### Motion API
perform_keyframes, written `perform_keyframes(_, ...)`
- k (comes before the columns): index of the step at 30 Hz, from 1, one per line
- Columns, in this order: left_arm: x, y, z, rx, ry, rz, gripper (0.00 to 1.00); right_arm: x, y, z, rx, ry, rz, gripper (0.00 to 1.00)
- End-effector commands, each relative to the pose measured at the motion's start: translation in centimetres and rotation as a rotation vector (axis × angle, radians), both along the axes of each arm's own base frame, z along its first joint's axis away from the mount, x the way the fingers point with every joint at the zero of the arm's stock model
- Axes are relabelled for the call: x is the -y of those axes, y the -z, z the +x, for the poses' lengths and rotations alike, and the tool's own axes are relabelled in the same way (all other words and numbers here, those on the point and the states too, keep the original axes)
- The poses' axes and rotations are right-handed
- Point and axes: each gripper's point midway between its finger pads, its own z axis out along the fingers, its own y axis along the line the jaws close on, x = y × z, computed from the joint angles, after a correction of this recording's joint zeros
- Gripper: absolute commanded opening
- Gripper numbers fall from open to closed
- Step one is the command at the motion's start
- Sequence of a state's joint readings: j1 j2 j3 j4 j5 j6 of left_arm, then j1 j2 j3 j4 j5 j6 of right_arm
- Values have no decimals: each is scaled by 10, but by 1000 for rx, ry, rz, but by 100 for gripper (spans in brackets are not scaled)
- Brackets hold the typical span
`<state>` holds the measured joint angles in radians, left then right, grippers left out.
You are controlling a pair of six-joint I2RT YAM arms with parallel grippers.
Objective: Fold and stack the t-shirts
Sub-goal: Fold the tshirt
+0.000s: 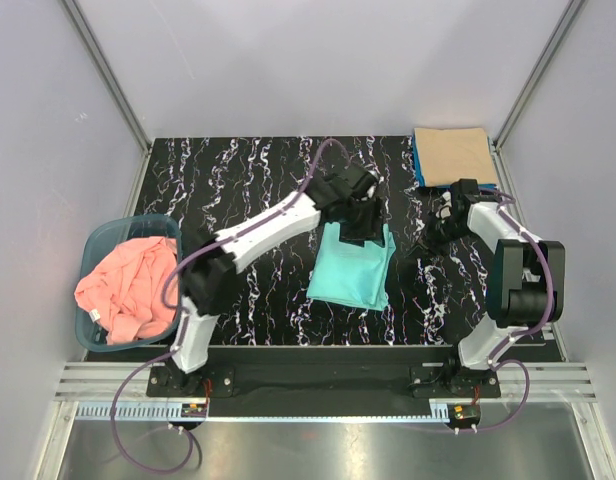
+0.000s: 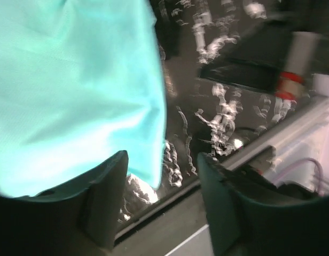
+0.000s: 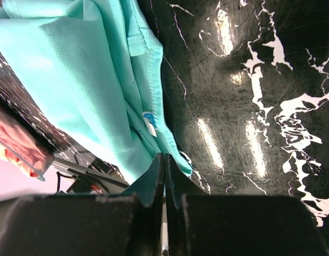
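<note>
Left gripper [image 2: 163, 157] hovers with its two fingers apart and nothing between them. The turquoise-green t-shirt [image 1: 348, 270] lies just beside its left finger, not inside the gap. From above, this gripper stands at the 12 o'clock edge of the shirt, which lies folded into a narrow block near the middle of the table [image 1: 238, 180]. I judge that the open jaws there mean a fold is being finished, with the cloth laid flat and free.

The right gripper [image 3: 164, 160] has its fingers pressed together and holds nothing. It waits at about 3 o'clock of the shirt, near the hem with the small label, probably kept out of the way of the left arm.

At about 1 o'clock of the table, in the far corner, the tan-beige t-shirt [image 1: 453, 152] lies folded on the blue t-shirt [image 1: 417, 160]. This seems to be the stack, set in a corner so the middle is free for folding. At 9 o'clock the salmon pink t-shirt [image 1: 128, 285] sits crumpled in the basket [image 1: 108, 228], not yet folded. The turquoise shirt must likely go on the stack next.
</note>
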<state>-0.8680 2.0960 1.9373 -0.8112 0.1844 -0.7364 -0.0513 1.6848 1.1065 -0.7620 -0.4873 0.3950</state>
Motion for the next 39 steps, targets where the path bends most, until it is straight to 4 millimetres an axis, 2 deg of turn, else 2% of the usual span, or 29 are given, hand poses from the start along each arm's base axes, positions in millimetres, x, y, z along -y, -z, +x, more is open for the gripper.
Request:
perform_keyframes(1, -15, -63, 5, 145, 46, -132, 54, -3, -19, 6, 60, -32, 6, 3)
perform_keyframes(2, -27, -54, -9, 120, 70, -127, 49, -5, -27, 8, 83, -33, 24, 4)
perform_keyframes(3, -28, -50, -10, 132, 82, -151, 37, -9, -33, 10, 99, -33, 45, 6)
perform_keyframes(5, -43, -44, -14, 115, 62, -159, 29, -26, -52, 13, 153, -46, 156, 9)
perform_keyframes(6, -54, -21, -20, 73, 49, -131, 24, -38, -60, 11, 157, -67, 216, 11)
perform_keyframes(8, -69, -16, -17, 67, 23, -135, 24, -50, -62, 11, 148, -84, 260, 11)
perform_keyframes(9, -75, -9, -16, 68, 21, -123, 25, -75, -59, 2, 132, -159, 254, 12)
perform_keyframes(12, -84, 0, -10, 64, 28, -111, 25, -113, -53, -6, 101, -253, 246, 11)
perform_keyframes(15, -83, 12, -6, 34, 27, -120, 26, -122, -41, -16, 23, -229, 290, 8)
perform_keyframes(17, -84, 31, -6, -18, 10, -114, 26, -118, -32, -29, -1, -245, 278, 7)
perform_keyframes(19, -83, 42, -5, -49, 0, -115, 25, -111, -16, -45, -62, -259, 242, 6)
perform_keyframes(20, -83, 54, -5, -73, 0, -99, 25, -108, -10, -49, -76, -278, 229, 5)
perform_keyframes(23, -86, 73, -9, -112, 3, -61, 25, -98, 10, -63, -151, -282, 181, 2)
perform_keyframes(26, -90, 85, -10, -129, 4, -35, 25, -87, 17, -71, -170, -244, 139, 1)
perform_keyframes(29, -95, 93, -14, -139, 5, -11, 25, -65, 29, -77, -200, -178, 93, 1)
perform_keyframes(30, -97, 94, -16, -141, 12, -6, 25, -49, 37, -79, -230, -129, 59, 1)
perform_keyframes(31, -98, 92, -17, -132, 15, -1, 25, -41, 39, -80, -240, -106, 47, 1)
perform_keyframes(33, -101, 85, -18, -118, 24, 7, 25, -31, 37, -80, -232, -87, 21, 1)
perform_keyframes(34, -101, 73, -19, -95, 28, -6, 25, -32, 28, -77, -193, -89, 23, 1)
perform_keyframes(39, -103, 49, -34, -99, 53, -46, 29, -57, -12, -76, -90, -142, 96, 1)
